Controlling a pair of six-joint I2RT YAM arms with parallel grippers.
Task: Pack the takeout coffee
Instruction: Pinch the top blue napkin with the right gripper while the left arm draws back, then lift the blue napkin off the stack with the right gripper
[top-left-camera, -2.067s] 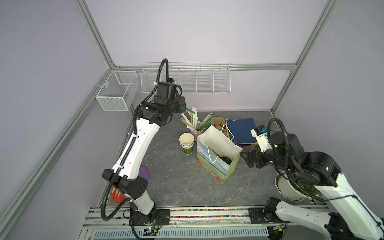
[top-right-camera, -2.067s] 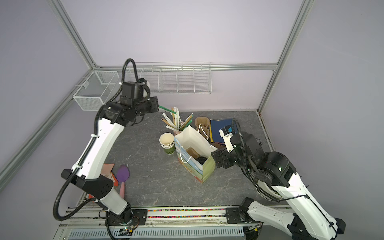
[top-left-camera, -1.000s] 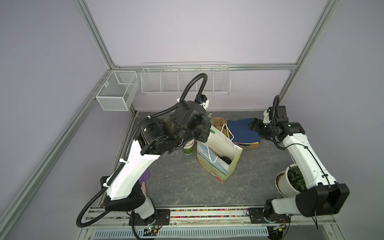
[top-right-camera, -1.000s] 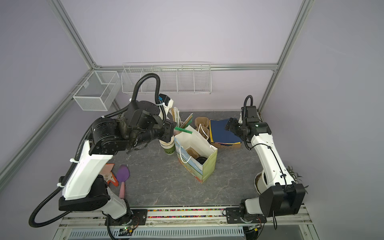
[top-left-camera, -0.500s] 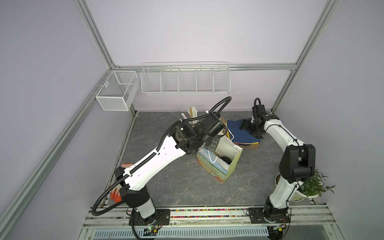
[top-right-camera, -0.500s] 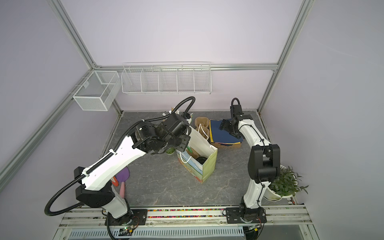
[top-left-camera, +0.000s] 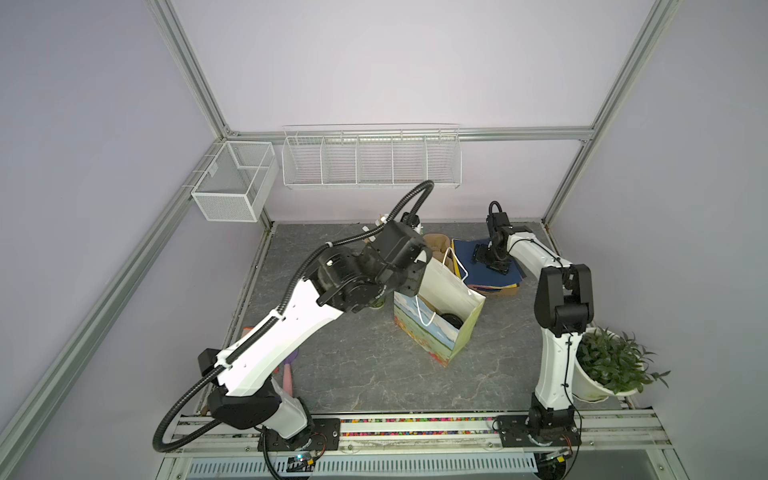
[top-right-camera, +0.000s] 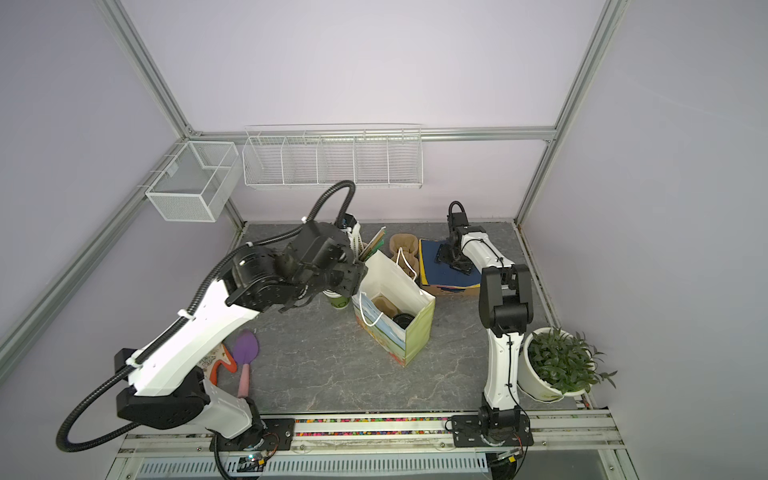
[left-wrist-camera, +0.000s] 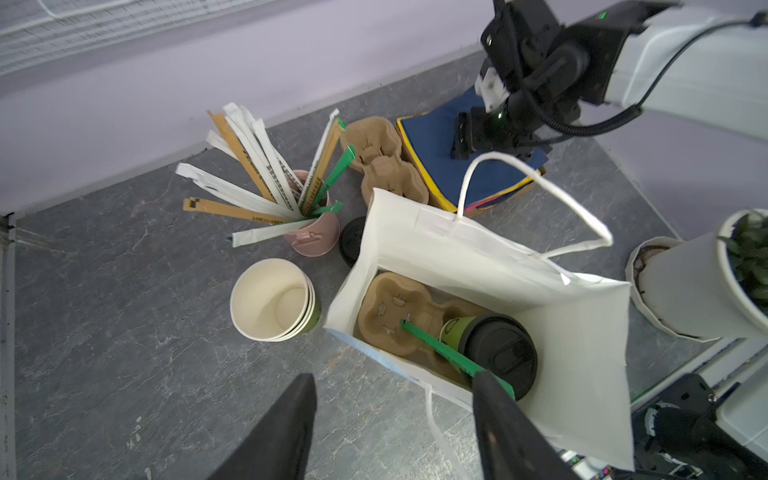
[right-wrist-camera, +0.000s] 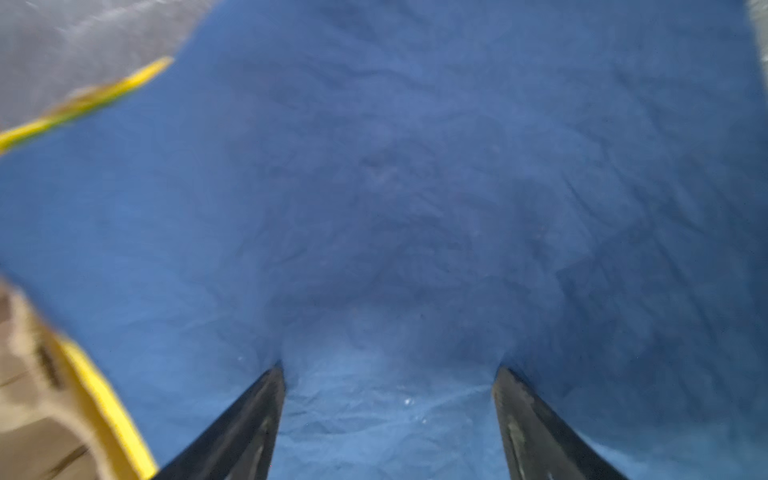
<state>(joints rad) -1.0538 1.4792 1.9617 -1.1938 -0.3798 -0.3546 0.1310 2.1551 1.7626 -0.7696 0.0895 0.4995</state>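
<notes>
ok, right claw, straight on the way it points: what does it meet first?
The dark blue crinkled paper sheet: the open right claw points straight into it, tips seemingly touching, though blur leaves contact unsure.

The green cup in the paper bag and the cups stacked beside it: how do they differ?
The cup in the bag wears a black lid; the stacked cups are open, showing cream insides. The cup in the bag is single, inside the white bag with a cardboard carrier; the stacked cups nest together on the table. Both are green paper.
</notes>
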